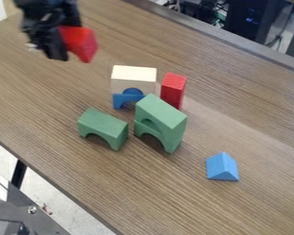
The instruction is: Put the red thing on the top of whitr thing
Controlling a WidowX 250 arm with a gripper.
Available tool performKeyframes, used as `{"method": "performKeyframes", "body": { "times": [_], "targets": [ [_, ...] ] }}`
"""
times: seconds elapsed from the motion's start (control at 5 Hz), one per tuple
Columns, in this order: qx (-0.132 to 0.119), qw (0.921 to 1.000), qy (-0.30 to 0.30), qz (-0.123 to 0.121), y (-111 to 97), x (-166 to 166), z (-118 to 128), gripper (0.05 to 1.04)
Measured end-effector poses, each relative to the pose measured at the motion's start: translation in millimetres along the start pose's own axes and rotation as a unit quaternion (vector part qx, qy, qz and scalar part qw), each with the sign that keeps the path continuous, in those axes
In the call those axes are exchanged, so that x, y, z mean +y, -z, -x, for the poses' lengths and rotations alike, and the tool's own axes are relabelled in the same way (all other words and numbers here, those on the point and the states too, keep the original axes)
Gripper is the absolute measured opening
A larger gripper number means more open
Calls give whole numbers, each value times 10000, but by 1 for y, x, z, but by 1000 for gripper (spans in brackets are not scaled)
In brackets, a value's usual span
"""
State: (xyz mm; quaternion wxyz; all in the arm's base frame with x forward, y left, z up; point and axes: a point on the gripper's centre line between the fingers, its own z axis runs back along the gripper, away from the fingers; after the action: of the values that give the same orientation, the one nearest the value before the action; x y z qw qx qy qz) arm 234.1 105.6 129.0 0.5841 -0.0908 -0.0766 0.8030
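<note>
At the upper left, my gripper (62, 42) hangs over the table, shut on a red block (82, 43) that is held up in the air. Lower and to the right of it, the white block (133, 79) lies on top of a blue arch piece (127, 98). A gap separates the held red block from the white one. The top of the white block is bare.
Right of the white block stands another red block (173, 91). In front are a green arch (103, 127) and a stacked green shape (161, 120). A blue wedge (222, 167) sits at the lower right of the wooden table (247, 110).
</note>
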Motion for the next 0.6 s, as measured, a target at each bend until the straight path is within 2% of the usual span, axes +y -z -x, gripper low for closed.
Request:
{"method": "performKeyframes", "body": {
  "times": [0.2, 0.4, 0.6],
  "targets": [
    [-62, 9998, -122, 169, 14, -6, 27, 598],
    [-86, 9999, -13, 141, 28, -8, 64, 598],
    [-133, 9998, -99, 68, 29, -17, 82, 598]
  ]
}}
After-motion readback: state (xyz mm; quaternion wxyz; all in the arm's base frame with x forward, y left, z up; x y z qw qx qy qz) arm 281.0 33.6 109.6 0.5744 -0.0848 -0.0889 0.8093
